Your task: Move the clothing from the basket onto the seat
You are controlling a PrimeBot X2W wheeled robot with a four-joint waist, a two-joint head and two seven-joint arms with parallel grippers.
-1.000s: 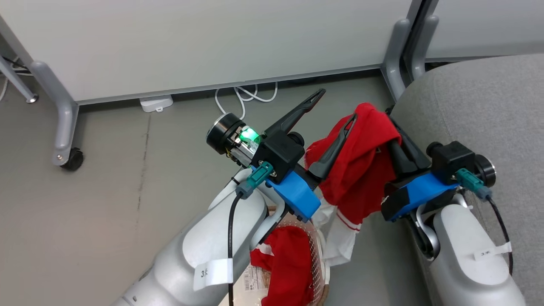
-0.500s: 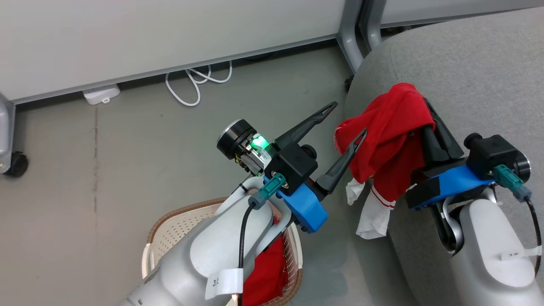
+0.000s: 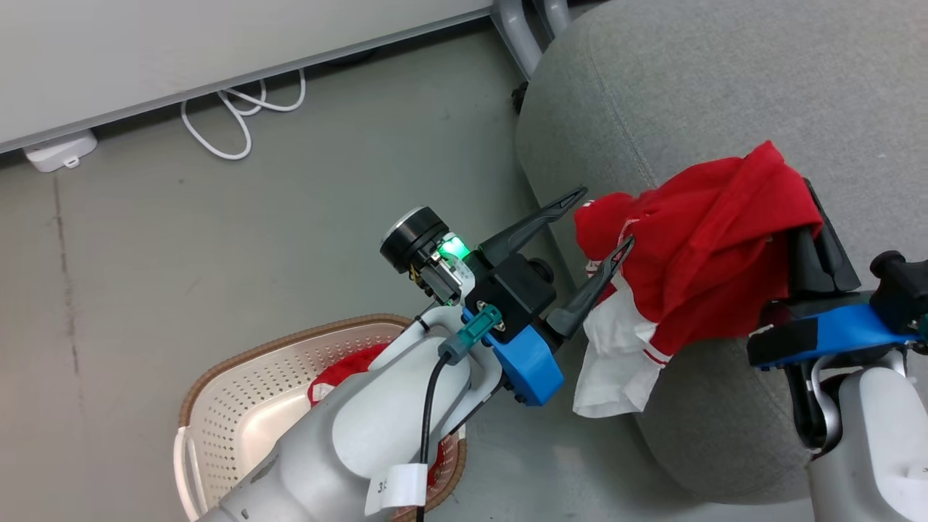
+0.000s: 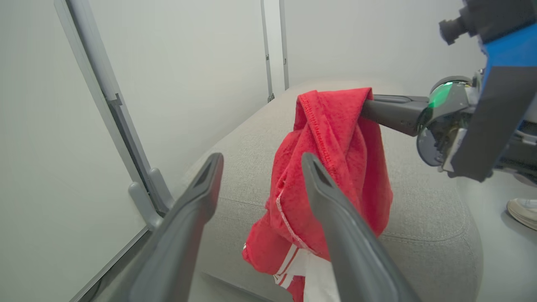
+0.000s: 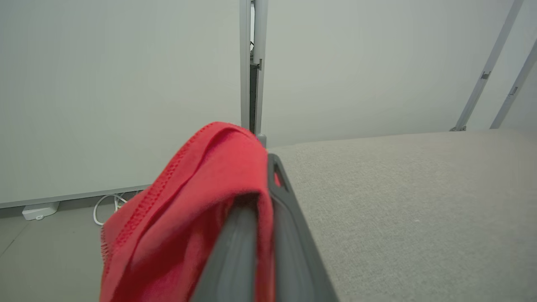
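Floor [image 3: 217,239]: grey, smooth. White partition panel [image 3: 181,43] at 11 o'clock. White cable [image 3: 233,119] looped along its base; white box [image 3: 59,148] at 10 o'clock.

Head view high, downward; wrist views low along fingers [image 4: 184,235]; seat [image 3: 689,94] and clothing [image 3: 710,239] common to all.

A grey floor [image 3: 217,239] runs up to a white partition [image 3: 181,43]. At the partition's foot a white cable [image 3: 243,119] lies in loose loops on the floor. A small white box [image 3: 59,150] sits to the left of it, against the partition's lower edge. A faint dark streak [image 3: 67,275] runs down the floor at the left. Two grey posts [image 3: 518,40] stand at the partition's right end. In the left wrist view, a pale shoe [image 4: 522,212] rests on the floor at the right edge.
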